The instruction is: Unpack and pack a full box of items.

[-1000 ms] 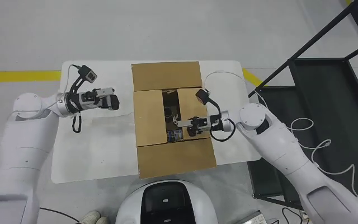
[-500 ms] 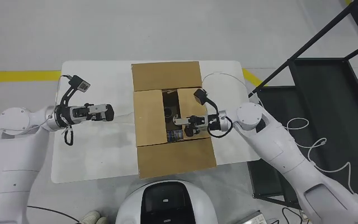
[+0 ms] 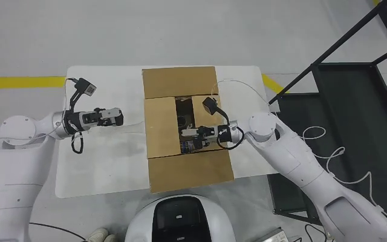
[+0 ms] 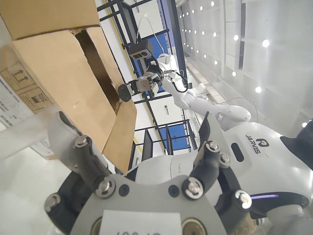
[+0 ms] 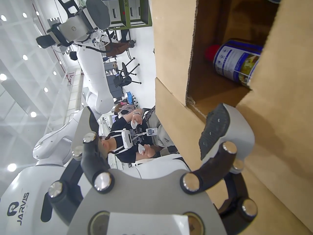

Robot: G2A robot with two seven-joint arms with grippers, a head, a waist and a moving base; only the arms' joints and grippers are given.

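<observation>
A brown cardboard box (image 3: 163, 127) stands in the middle of the white table (image 3: 103, 163) with its front and back flaps folded out. Through its opening I see dark items (image 3: 184, 124). My right gripper (image 3: 192, 132) hangs open over the near part of that opening. The right wrist view puts this gripper (image 5: 151, 125) at the box's flap edge (image 5: 171, 37), with a blue can with a red cap (image 5: 234, 62) lying inside. My left gripper (image 3: 118, 116) is open over bare table left of the box. It (image 4: 134, 133) holds nothing and faces the box's side (image 4: 61, 62).
A dark metal rack (image 3: 338, 103) stands just off the table's right edge. A yellow floor line (image 3: 30, 81) runs behind the table on the left. The table has bare room left and right of the box.
My right gripper has slid left, further over the opening. My left gripper drew back a little from the box and toward the table's front.
</observation>
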